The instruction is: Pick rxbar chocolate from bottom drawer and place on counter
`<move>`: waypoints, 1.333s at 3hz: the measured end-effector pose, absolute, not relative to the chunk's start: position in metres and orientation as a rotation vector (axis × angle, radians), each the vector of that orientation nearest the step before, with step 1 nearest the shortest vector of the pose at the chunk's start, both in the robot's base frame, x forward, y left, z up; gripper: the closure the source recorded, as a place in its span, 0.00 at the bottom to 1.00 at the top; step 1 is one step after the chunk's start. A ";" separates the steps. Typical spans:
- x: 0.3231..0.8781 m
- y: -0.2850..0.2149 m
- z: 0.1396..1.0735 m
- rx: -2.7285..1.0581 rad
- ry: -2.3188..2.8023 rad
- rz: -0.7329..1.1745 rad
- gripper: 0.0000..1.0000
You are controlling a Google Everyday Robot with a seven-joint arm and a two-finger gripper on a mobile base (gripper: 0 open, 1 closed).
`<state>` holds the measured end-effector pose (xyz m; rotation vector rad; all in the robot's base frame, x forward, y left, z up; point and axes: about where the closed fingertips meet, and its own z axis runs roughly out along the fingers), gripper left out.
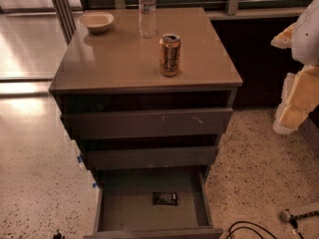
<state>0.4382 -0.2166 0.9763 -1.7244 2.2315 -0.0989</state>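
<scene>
Bar (165, 198) alone in open btm drawer (127, 208), well apart from gripper (299, 97) off right edge of counter (114, 59); gripper open, empty. Can (170, 55) near front edge.

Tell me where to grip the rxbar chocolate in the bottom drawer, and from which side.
I'd come straight down from above and pinch across its short width: the rxbar chocolate lies flat on the bottom drawer floor, clear of the walls. The gripper is up at the right, beside the counter.
</scene>
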 end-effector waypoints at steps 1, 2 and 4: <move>0.438 -0.217 0.976 -1.724 2.231 -0.099 0.00; 0.439 -0.214 0.967 -1.716 2.219 -0.074 0.18; 0.446 -0.198 0.873 -1.626 2.212 0.084 0.64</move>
